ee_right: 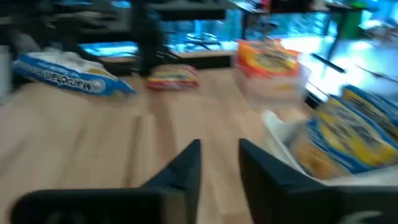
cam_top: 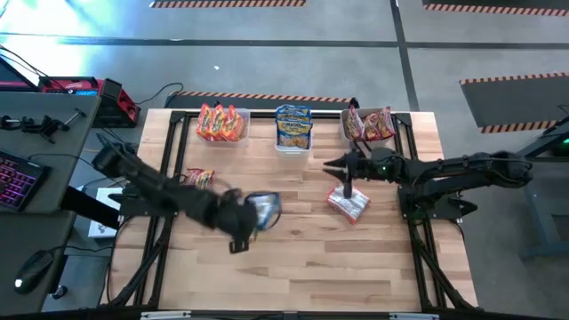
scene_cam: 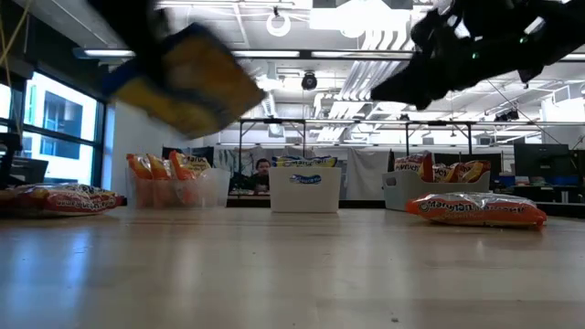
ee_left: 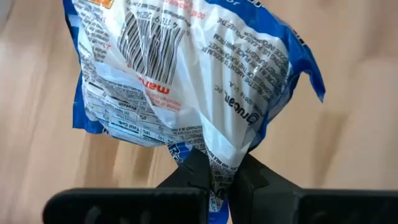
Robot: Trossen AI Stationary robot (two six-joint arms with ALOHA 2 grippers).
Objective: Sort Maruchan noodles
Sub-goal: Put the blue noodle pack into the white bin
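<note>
Blue-and-white, the noodle packet (ee_left: pixel 186 74) hangs clamped by one edge in the left gripper (cam_top: pixel 252 216), lifted clear of the wooden table (cam_top: pixel 293 258). Beyond it, along the table's far edge, stand three clear bins: the middle bin (cam_top: pixel 292 129) holds more blue packets, the orange bin (cam_top: pixel 221 124) sits to the left of it, and the pink-red bin (cam_top: pixel 369 124) to the right. Between the middle bin and the table's right edge, the right gripper (cam_top: pixel 331 165) hovers with fingers apart above a pink-and-white packet (cam_top: pixel 348 204). A pink-red packet (cam_top: pixel 199 177) lies just in front of the orange bin.
</note>
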